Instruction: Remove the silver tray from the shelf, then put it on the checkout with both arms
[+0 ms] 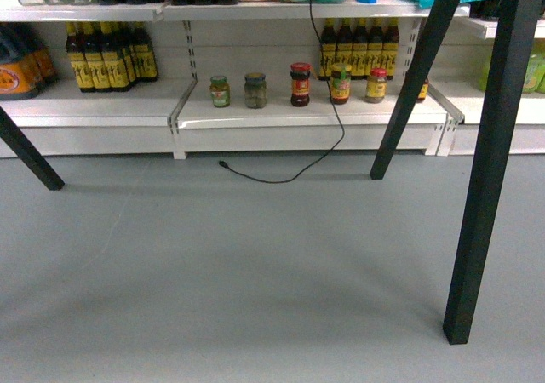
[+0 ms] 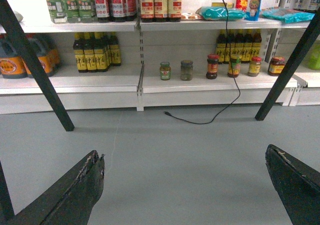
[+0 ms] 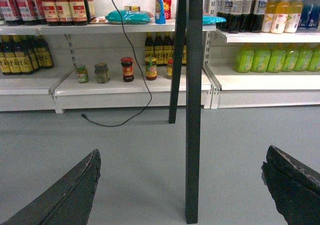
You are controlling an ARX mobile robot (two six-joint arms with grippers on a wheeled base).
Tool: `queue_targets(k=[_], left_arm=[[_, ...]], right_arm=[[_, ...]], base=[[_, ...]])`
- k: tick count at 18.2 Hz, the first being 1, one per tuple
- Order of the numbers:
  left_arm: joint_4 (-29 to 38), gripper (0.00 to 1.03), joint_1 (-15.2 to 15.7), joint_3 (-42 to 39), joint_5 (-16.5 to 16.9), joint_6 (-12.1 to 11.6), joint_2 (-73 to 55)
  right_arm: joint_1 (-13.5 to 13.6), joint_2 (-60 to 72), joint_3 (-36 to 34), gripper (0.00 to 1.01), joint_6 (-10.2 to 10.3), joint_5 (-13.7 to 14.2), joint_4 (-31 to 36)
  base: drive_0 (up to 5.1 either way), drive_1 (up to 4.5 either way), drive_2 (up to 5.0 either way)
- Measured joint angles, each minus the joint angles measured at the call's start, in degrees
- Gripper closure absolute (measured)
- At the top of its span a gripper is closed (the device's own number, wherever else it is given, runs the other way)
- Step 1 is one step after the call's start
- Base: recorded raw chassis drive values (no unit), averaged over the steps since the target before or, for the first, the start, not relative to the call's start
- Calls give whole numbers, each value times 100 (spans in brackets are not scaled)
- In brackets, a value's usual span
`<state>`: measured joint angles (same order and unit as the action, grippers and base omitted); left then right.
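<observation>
Black left hand (image 2: 182,185) and right hand (image 3: 180,187), agape, forward.

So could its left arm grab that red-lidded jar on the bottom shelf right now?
Probably not from here. Nothing blocks the way, but the open left gripper hangs well short of the red-lidded jar, with a broad stretch of grey floor between them.

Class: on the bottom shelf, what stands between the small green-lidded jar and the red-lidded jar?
One jar of greenish pickles, between the green-lidded jar and the red-lidded jar; head view.
</observation>
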<state>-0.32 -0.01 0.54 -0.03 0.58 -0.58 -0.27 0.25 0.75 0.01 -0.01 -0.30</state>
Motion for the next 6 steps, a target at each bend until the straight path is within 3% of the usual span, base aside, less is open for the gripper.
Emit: queue_targets(k=[6], left_arm=[[0, 5, 0, 0, 0, 0, 0]], right_arm=[[0, 0, 0, 3, 0, 0, -2]], base=[[0, 0, 0]])
